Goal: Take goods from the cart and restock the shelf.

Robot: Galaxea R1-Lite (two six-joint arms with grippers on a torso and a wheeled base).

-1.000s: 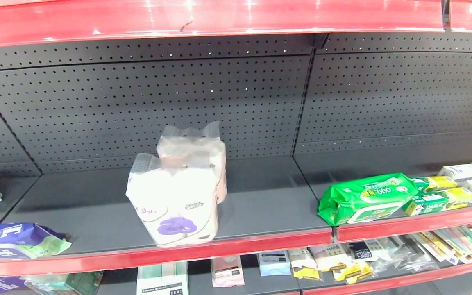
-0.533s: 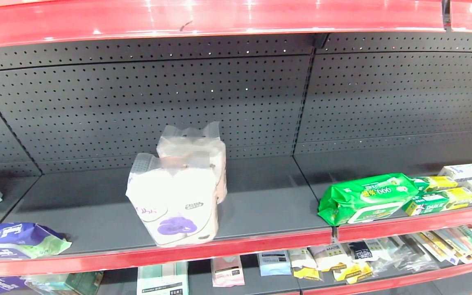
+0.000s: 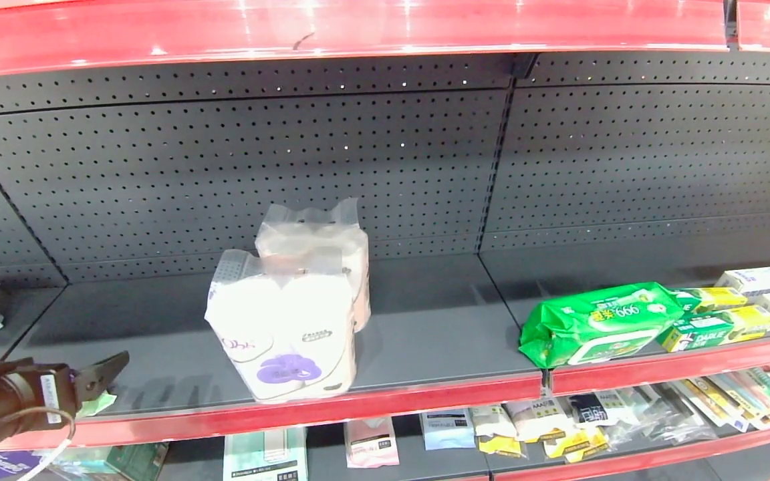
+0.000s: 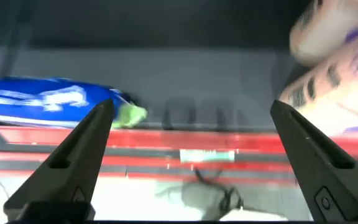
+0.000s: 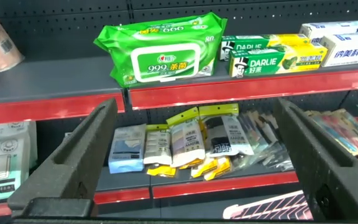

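Your left gripper (image 3: 101, 375) has just swung in at the front left edge of the shelf (image 3: 438, 321). Its jaws are wide and, as far as the blurred wrist view tells, empty before the blue tissue pack (image 4: 48, 102). The toilet roll packs (image 3: 285, 334) stand mid-shelf, unmoved. By the green wipes pack (image 5: 160, 46), your right gripper (image 5: 196, 106) is equally spread and bare, so no goods are in hand.

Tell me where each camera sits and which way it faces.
Head view: on the head, facing forward and down at the shelf; left gripper at lower left.
Left wrist view: on the left wrist, facing the shelf's red edge between its open fingers.
Right wrist view: on the right wrist, facing the green wipes pack; right gripper open in front.
Shared: head and right wrist views show the green wipes pack; head and left wrist, the toilet paper pack.
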